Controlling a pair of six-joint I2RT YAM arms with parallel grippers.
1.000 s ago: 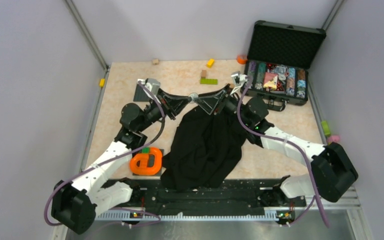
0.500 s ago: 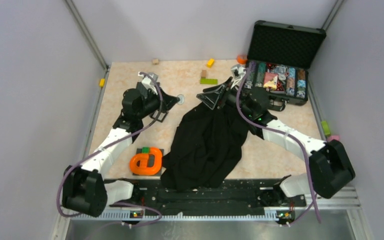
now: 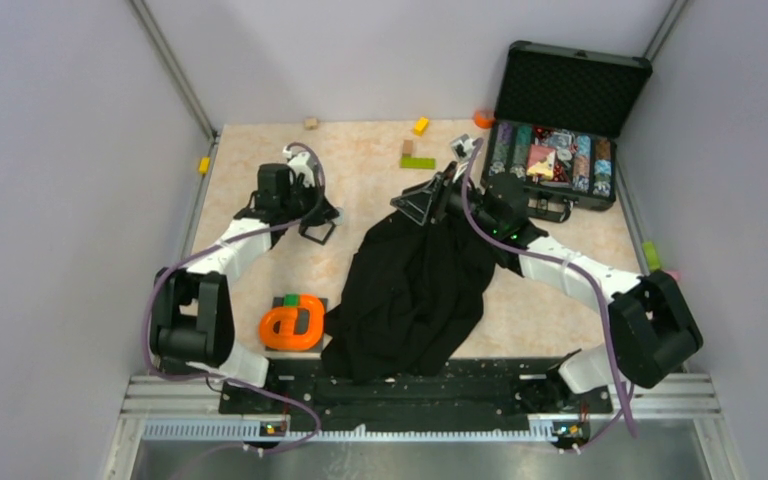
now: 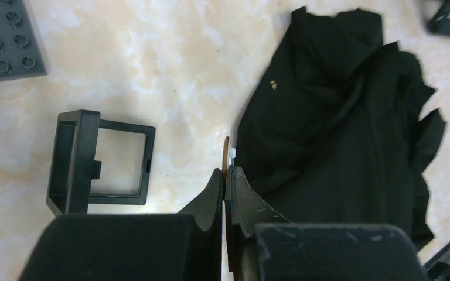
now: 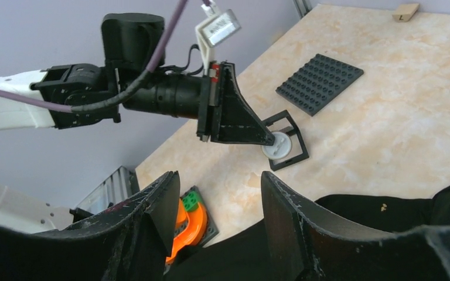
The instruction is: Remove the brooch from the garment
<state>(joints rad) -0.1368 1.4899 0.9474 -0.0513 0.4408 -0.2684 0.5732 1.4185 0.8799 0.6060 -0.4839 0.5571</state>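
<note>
**Top external.** The left gripper [image 3: 322,214] is found well left of the garment [image 3: 410,290], clear of the cloth. The brooch cannot be made out here. The right gripper [image 3: 412,203] is poised at the garment's far edge. One second earlier both grippers met there with the disc between them; the left arm has since been drawn away.

**Left wrist.** The brooch [image 4: 226,154] is seen edge-on, pinched in clenched fingers. The garment lies to its right, a black square frame [image 4: 102,158] to its left.

**Right wrist.** The right fingers are spread and nothing is held. The brooch is seen over the frame, and setting it down is judged the next move.
</note>
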